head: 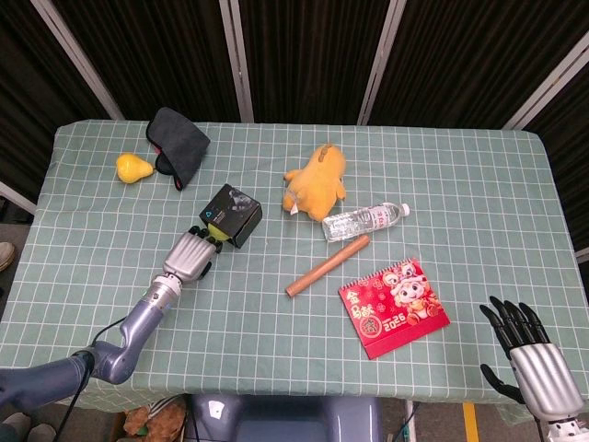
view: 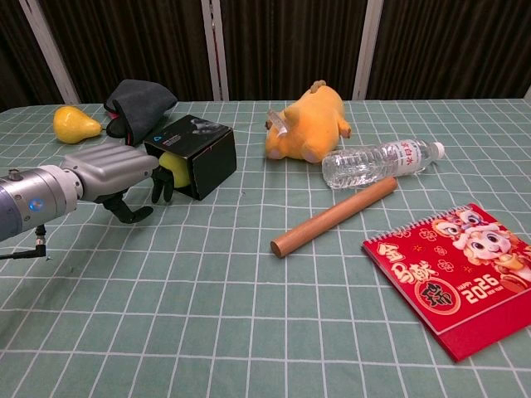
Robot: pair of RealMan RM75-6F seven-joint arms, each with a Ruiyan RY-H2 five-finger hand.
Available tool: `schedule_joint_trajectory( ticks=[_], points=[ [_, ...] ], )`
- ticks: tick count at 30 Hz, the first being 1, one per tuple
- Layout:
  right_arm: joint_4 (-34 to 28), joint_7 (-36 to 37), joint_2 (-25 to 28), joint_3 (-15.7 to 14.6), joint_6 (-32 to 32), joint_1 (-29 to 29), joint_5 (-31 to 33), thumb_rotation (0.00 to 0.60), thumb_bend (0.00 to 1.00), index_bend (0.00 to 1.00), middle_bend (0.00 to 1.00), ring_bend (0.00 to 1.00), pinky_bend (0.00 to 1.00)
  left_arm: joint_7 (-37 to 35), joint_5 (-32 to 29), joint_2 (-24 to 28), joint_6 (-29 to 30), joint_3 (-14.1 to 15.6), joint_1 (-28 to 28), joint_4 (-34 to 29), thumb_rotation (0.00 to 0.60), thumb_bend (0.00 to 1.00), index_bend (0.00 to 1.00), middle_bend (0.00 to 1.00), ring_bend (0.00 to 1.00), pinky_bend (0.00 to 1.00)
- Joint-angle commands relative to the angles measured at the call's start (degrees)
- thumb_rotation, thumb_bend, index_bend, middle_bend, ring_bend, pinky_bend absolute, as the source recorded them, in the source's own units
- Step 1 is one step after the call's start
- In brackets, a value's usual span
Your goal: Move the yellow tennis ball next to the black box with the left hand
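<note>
Fuzzy yellow tennis ball (view: 175, 169) gripped by left robot hand (view: 116, 174), touching black box (view: 203, 157), right robot hand (head: 534, 354) open, empty

We see bare desk (head: 110, 239) at lower left; the black box (head: 234, 215) blocks our left hand (head: 191, 255) toward upper right.

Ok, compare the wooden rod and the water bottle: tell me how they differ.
The wooden rod is opaque brown and slim; the water bottle is clear plastic, thicker, with a label and white cap. The rod sits nearer the robot, the bottle beside the yellow plush toy. Both lie on their sides, angled alike on the tablecloth.
</note>
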Motion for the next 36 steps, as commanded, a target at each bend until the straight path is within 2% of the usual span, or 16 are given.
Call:
schedule_joint_trajectory(
  ticks=[1, 8, 14, 19, 25, 28, 31, 33, 36],
  points=[
    [-0.1, 0.0, 0.0, 0.0, 0.0, 0.0, -0.1, 0.6, 0.32, 0.0, 0.0, 0.0, 0.0, -1.5, 1.5, -1.2, 0.5, 0.3, -0.6, 1.4, 0.6, 0.44, 0.34, 0.37, 0.17, 0.2],
    [0.0, 0.4, 0.2, 0.1, -0.1, 0.1, -0.1, 0.6, 0.32, 0.0, 0.0, 0.0, 0.0, -0.6, 3.1, -2.8, 2.0, 1.2, -0.8, 4.1, 0.6, 0.43, 0.27, 0.26, 0.07, 0.07],
    [0.0, 0.6, 0.4, 0.1, 0.3, -0.1, -0.2, 0.6, 0.32, 0.0, 0.0, 0.0, 0.0, 2.8, 2.3, -2.7, 2.7, 2.2, 0.1, 2.5, 0.6, 0.4, 0.19, 0.19, 0.03, 0.03],
    [0.0, -0.1, 0.1, 0.2, 0.3, -0.2, 0.0, 0.6, 0.32, 0.0, 0.0, 0.0, 0.0, 1.7, 5.4, 2.7, 6.2, 5.3, 3.1, -6.4, 0.6, 0.35, 0.17, 0.21, 0.03, 0.03],
    [-0.3, -1.6, -0.4, 0.2, 0.0, -0.4, 0.4, 0.6, 0.32, 0.0, 0.0, 0.0, 0.0, 2.0, 9.2, 12.1, 11.2, 10.8, 8.1, -20.2, 0.6, 0.26, 0.17, 0.23, 0.04, 0.03],
    [-0.7, -2.6, -0.6, 0.2, -0.1, -0.5, 0.6, 0.6, 0.32, 0.0, 0.0, 0.0, 0.0, 0.5, 14.5, 16.6, 17.2, 14.2, 11.8, -25.4, 0.6, 0.17, 0.13, 0.19, 0.04, 0.03],
    [-1.1, -3.3, -0.7, 0.4, -0.1, -0.6, 0.7, 0.6, 0.32, 0.0, 0.0, 0.0, 0.0, 0.0, 21.0, 20.3, 25.8, 18.2, 16.9, -28.9, 0.6, 0.1, 0.09, 0.16, 0.03, 0.03],
    [-1.3, -3.6, -0.7, 0.7, 0.1, -0.7, 1.2, 0.6, 0.32, 0.0, 0.0, 0.0, 0.0, -1.5, 26.3, 22.2, 33.0, 20.8, 20.9, -29.1, 0.6, 0.07, 0.07, 0.14, 0.02, 0.03],
    [-1.4, -3.3, -0.6, 1.2, 0.1, -0.7, 2.2, 0.6, 0.32, 0.0, 0.0, 0.0, 0.0, -3.7, 32.1, 23.3, 44.0, 23.3, 27.4, -25.4, 0.6, 0.05, 0.05, 0.14, 0.01, 0.03]
  ],
)
